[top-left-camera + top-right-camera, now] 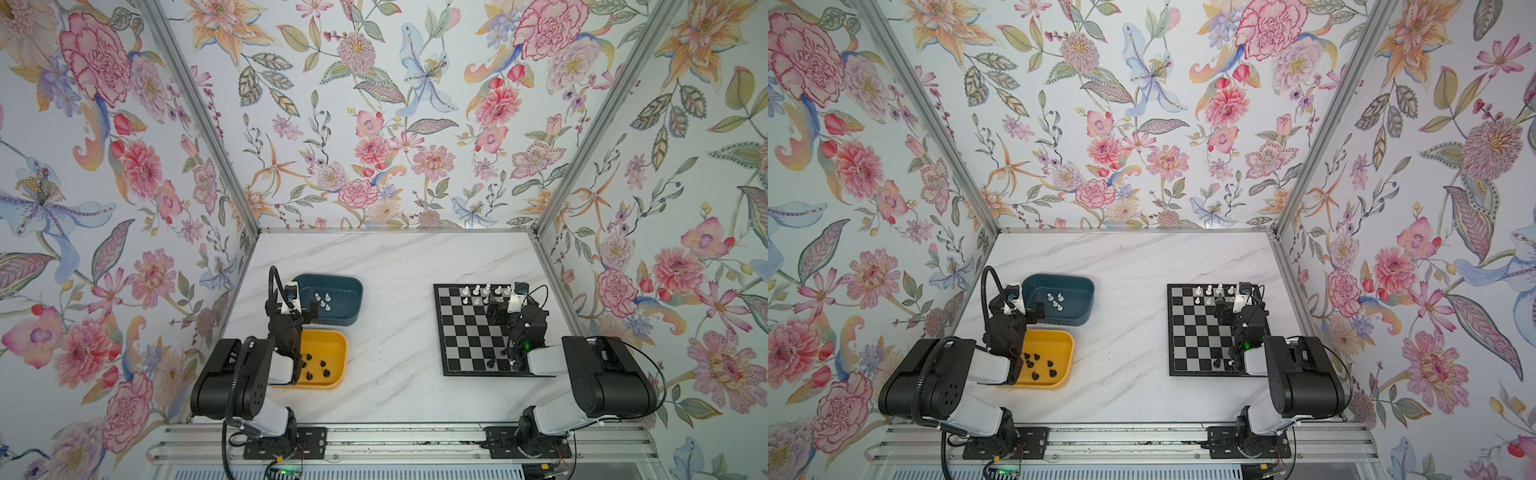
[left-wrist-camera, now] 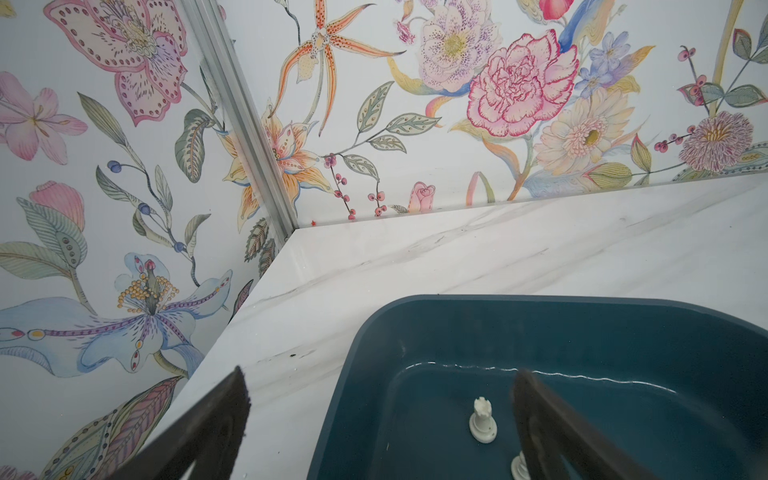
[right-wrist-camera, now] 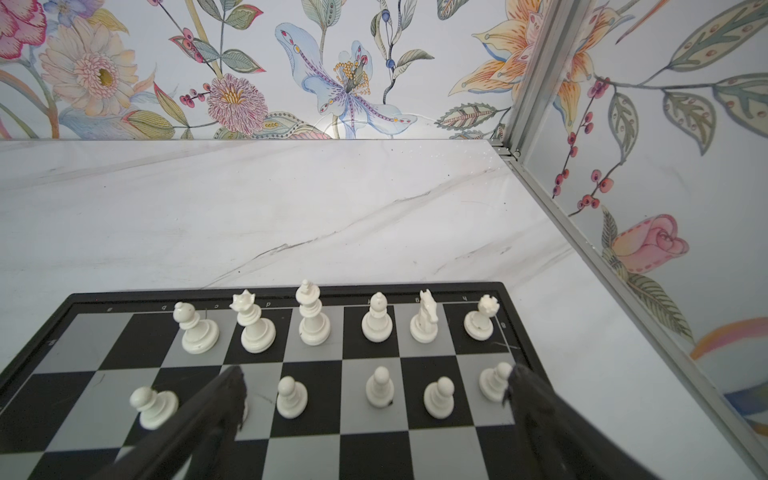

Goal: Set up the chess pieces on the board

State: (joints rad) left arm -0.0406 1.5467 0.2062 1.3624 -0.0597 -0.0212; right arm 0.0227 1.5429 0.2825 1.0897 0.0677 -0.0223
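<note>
on the marble table (image 1: 395, 291), the board (image 1: 465, 340) at right carries most white pieces (image 3: 309, 316) on its far rows and few black pieces (image 1: 491, 363) near. others wait in the teal tray (image 1: 332, 277) and yellow tray (image 1: 343, 353), left. your left gripper (image 2: 380, 395) and right gripper (image 3: 376, 384) hang wide, empty.

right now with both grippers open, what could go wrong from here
1. The right gripper hangs low over the white pawns; one finger sits right beside the corner pawn, so a sideways move could topple it.
2. The left gripper straddles the wall of the teal tray: coming straight down for the white rook, it may catch the rim and shove the tray.
</note>
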